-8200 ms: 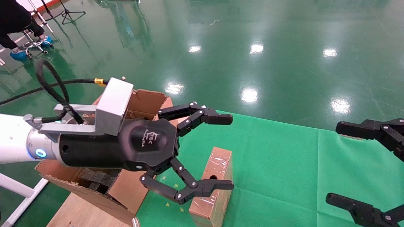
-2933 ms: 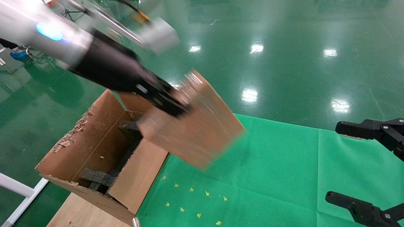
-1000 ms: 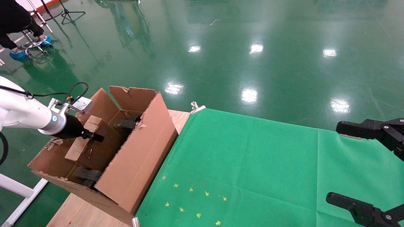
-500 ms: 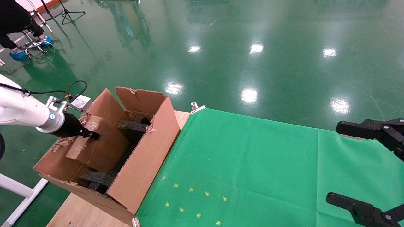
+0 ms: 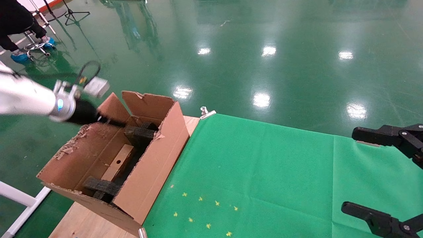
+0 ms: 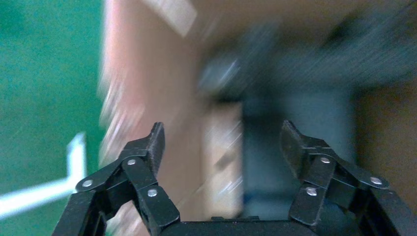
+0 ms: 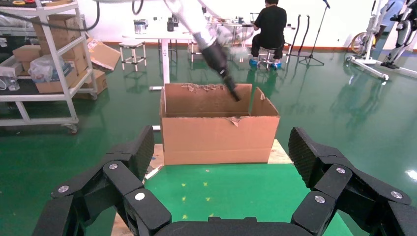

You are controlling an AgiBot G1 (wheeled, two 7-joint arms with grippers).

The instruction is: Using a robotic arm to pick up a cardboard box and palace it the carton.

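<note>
Box (image 5: 118, 162) lying in carton (image 5: 145, 178) between foam pieces (image 5: 138, 135). Left gripper (image 5: 112, 123) at carton's far rim, jaws open, empty. Right gripper (image 7: 219, 162) parked over green cloth (image 5: 281, 172), open.

Surroundings: green floor, cloth-covered bench.
Green cloth (image 5: 271, 172) with yellow stars (image 5: 201, 211) clipped to wooden bench (image 5: 79, 221); seated person (image 7: 269, 24); shelving rack (image 7: 44, 64).

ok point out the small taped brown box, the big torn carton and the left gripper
small taped brown cardboard box (image 5: 118, 162), head view, its holed face
large torn brown carton (image 5: 150, 165), head view, near side wall
left gripper (image 6: 221, 147), left wrist view, between fingertips
</note>
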